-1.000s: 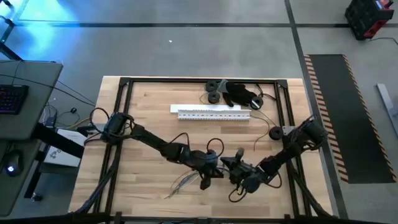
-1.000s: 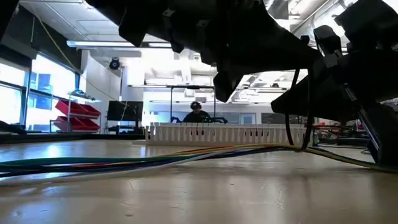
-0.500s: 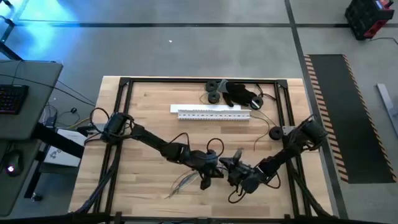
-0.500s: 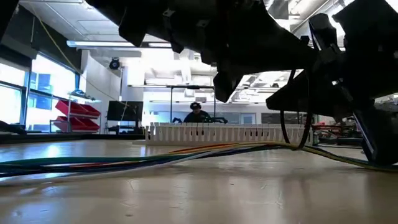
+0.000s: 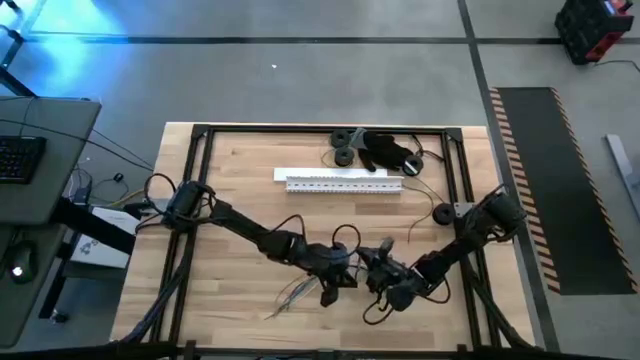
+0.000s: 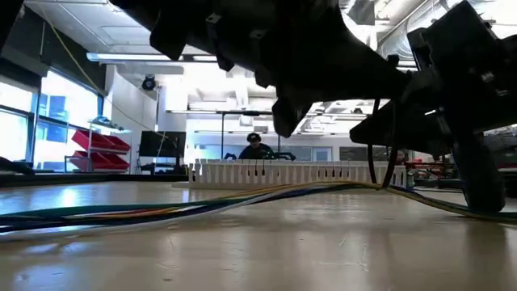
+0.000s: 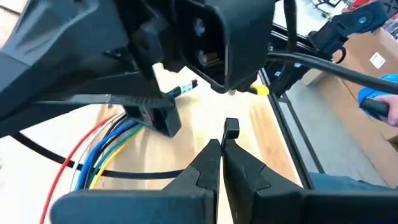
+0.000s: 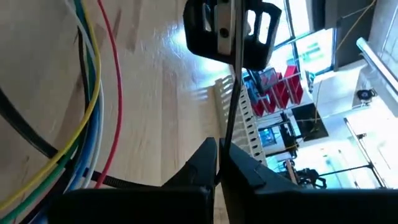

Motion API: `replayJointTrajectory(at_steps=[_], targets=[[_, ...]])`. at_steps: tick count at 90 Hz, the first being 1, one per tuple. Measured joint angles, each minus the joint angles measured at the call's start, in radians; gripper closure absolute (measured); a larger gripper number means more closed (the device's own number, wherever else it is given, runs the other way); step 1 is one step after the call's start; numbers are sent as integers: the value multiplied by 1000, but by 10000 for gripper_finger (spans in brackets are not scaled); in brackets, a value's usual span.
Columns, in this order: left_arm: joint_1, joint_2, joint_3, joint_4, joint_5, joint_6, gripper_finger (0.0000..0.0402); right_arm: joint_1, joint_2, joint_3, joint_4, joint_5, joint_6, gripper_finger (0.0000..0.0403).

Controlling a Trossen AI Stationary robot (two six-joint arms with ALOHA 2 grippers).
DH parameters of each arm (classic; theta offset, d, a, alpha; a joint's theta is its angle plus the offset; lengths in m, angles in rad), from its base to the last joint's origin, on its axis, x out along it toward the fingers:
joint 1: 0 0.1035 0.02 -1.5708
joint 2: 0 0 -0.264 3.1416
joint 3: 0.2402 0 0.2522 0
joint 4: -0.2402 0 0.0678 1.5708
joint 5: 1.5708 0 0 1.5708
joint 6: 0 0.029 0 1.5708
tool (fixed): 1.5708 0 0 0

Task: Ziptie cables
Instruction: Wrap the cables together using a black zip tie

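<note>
High view: wooden surface point(image 5: 240, 170) inside a black frame, grey floor around it, a desk with a keyboard point(image 5: 20, 160) off to the left. Left claw point(image 5: 332, 288) and right claw point(image 5: 378, 268) meet near the front centre. The cables point(image 5: 292, 294) lie fanned on the wood just left of the left claw. A white flat strip point(image 5: 343, 181) lies farther back, with dark round parts point(image 5: 345, 145) behind it by the back rail.

Low view: the cables point(image 6: 161, 208) run flat across the surface from the left toward the arms. The white strip point(image 6: 291, 172) stands as a toothed rail behind. In the room beyond: big windows, red bins point(image 6: 101, 149) on a rack, a person point(image 6: 254, 145) seated at a bench.

Left wrist view: left claw point(image 7: 222, 149) clenched, fingers together; whether anything is pinched, cannot tell. Coloured cables point(image 7: 109, 149) splay on the wood beside it, a black zip tie point(image 7: 93, 99) crossing underneath them.

Right wrist view: right claw point(image 8: 217, 155) clenched on a thin dark strap point(image 8: 231, 81) that runs up to the other claw. Coloured cables point(image 8: 87, 93) on the wood beside it.
</note>
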Motion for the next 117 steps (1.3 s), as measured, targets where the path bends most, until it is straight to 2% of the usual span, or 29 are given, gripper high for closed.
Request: replayJointTrajectory(at_steps=[60,89,117], targets=[[3,0,0,9,1,0,402,7,0,1,31,-16,-59,403],[5,0,0,10,2,0,402,30,0,2,127,-30,-207,403],[5,0,0,9,2,0,402,34,0,2,148,-26,-231,403]])
